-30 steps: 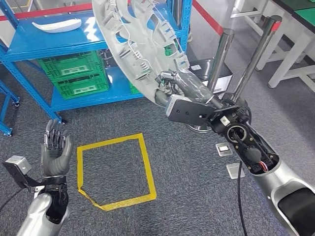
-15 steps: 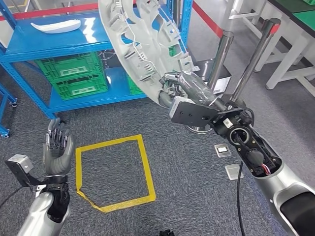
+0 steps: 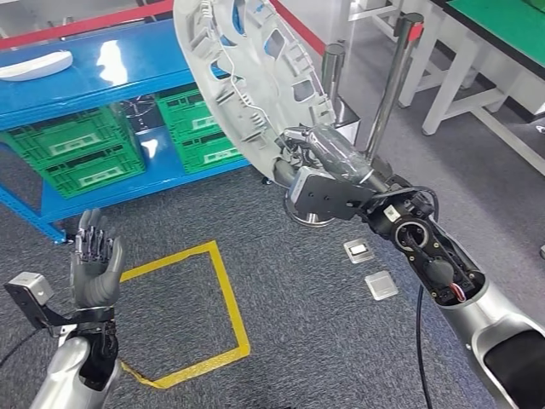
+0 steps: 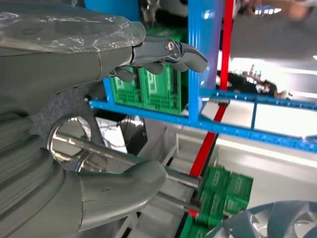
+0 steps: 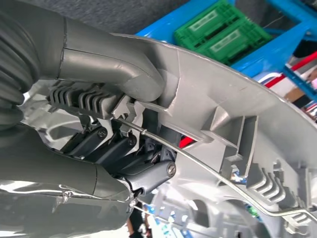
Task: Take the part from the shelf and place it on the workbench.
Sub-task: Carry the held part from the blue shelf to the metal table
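Note:
A large grey plastic wheel-cover part (image 3: 250,72) with ribs and a wire ring on its inner face is raised in front of me, tilted. My right hand (image 3: 315,153) grips its lower rim; up close, its thumb (image 5: 112,69) presses over the rim and the dark fingers (image 5: 123,148) curl into the ribs of the part (image 5: 232,134). My left hand (image 3: 95,260) is held up low on the left, palm toward me, fingers apart, holding nothing; the left wrist view has its thumb (image 4: 119,188) and fingers (image 4: 168,52) spread. The blue shelf (image 3: 116,72) stands behind.
Green crates (image 3: 83,149) sit on the shelf's lower level and a white curved piece (image 3: 32,64) lies on its top. Two steel posts (image 3: 392,81) on round bases stand to the right. A yellow tape square (image 3: 212,315) marks the carpet. White table legs (image 3: 462,94) are at far right.
The whole scene has slid left and down, so the camera has turned right. The part stays in my right hand at much the same place in view. The left hand keeps its raised pose.

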### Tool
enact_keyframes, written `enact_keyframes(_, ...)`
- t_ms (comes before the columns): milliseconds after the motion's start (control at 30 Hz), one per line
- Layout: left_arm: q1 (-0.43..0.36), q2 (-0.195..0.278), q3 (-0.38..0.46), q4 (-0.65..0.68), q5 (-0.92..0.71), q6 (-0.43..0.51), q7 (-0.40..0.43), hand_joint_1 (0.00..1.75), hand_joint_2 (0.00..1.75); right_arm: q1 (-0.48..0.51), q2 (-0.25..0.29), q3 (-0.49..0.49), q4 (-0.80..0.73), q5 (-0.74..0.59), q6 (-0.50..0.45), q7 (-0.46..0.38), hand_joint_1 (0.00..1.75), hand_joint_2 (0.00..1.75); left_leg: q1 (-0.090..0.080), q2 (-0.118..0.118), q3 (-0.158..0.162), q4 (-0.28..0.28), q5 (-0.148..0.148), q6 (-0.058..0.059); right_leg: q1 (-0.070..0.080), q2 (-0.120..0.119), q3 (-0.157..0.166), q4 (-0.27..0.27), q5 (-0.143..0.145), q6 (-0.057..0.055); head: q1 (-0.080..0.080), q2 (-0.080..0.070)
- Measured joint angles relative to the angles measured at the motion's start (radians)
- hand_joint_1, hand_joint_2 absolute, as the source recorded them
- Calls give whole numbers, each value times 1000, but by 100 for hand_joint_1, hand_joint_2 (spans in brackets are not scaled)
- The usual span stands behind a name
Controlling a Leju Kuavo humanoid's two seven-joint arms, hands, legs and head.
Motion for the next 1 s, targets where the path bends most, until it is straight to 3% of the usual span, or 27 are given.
enact_keyframes(67, -1, 0, 0, 0, 0, 0, 0, 0, 175, 2, 0, 0, 0, 0, 0, 1, 175, 175, -9, -19, 37, -108, 77, 24, 7, 26, 4, 0, -1, -2, -2, 0)
enact_keyframes(133, -3, 1, 0, 0, 0, 0, 0, 0, 175, 2, 0, 0, -2, 0, 0, 2, 175, 175, -14, -65, 93, -242, 134, 49, 7, 47, 4, -1, -3, -1, 2, 0)
enact_keyframes(200, -4, 1, 0, 0, 0, 0, 0, 0, 175, 3, 0, -2, -5, 0, -1, 2, 175, 175, -19, -84, 117, -295, 141, 55, -1, 67, -1, -3, -4, 6, 4, 0)
enact_keyframes(267, -5, 0, 0, 0, 0, 0, 1, 0, 175, 6, 0, -4, -7, 0, -2, 3, 175, 175, -22, -59, 128, -312, 141, 48, -7, 80, -5, -8, -3, 18, 1, 0)
enact_keyframes(333, -6, -1, 0, -1, 0, 0, 1, 0, 175, 8, 0, -5, -9, -2, -2, 4, 175, 175, -18, -34, 144, -332, 142, 48, -2, 27, -21, 26, -26, 28, 6, 0)
enact_keyframes(400, -5, -3, 0, -1, 0, 0, 1, 0, 175, 8, 0, -5, -11, -5, -2, 2, 175, 175, -18, -11, 154, -339, 140, 50, 4, -41, -74, 139, -83, 36, 12, 0)
enact_keyframes(467, -1, -3, 0, -1, 0, 1, 1, 0, 175, 9, 0, -5, -13, -9, -1, 4, 175, 175, -19, 12, 155, -336, 136, 51, 3, -58, -133, 253, -123, 42, 18, 0)
enact_keyframes(500, 1, -3, 0, -1, 0, 1, 1, 0, 175, 9, 0, -5, -13, -10, -1, 6, 175, 175, -19, 24, 156, -335, 133, 50, 3, -60, -141, 265, -117, 43, 21, 0)
enact_keyframes(533, 2, -4, 0, -1, 0, 2, 1, 0, 175, 9, 0, -6, -14, -12, -1, 8, 175, 175, -19, 34, 157, -332, 130, 49, 4, -64, -125, 230, -90, 42, 25, 0)
enact_keyframes(633, 2, -6, 0, -1, 0, 3, 1, 0, 175, 10, 0, -7, -16, -14, 0, 10, 175, 175, -23, 62, 160, -318, 117, 40, 14, -107, -25, 30, 0, 29, 33, 0)
enact_keyframes(700, 2, -7, 0, -1, 0, 4, 2, 0, 175, 10, 0, -8, -18, -14, 0, 11, 175, 175, -27, 78, 160, -313, 112, 33, 22, -115, -6, -16, 10, 15, 32, 0)
enact_keyframes(767, 2, -7, 0, -2, 0, 4, 2, 0, 175, 10, 0, -9, -20, -14, 0, 12, 175, 175, -29, 93, 162, -313, 109, 25, 20, -91, -7, -18, 15, 3, 28, 0)
enact_keyframes(833, 0, -7, 0, -3, 0, 5, 2, 0, 175, 9, 0, -10, -23, -14, 0, 13, 175, 175, -26, 70, 151, -280, 81, 15, 13, -72, -5, -24, 21, -8, 21, 0)
enact_keyframes(933, 5, -6, 0, -3, 1, 7, 2, 0, 175, 8, 0, -8, -24, -15, 0, 16, 175, 175, -18, 9, 68, -92, -14, 3, 7, -45, -6, -27, 26, -16, 8, 0)
enact_keyframes(1000, 11, -4, 0, -3, 1, 8, 2, 0, 175, 8, 0, -6, -23, -15, 0, 17, 175, 175, -15, 1, 27, -8, -33, -1, 6, -21, -8, -26, 27, -17, 5, 0)
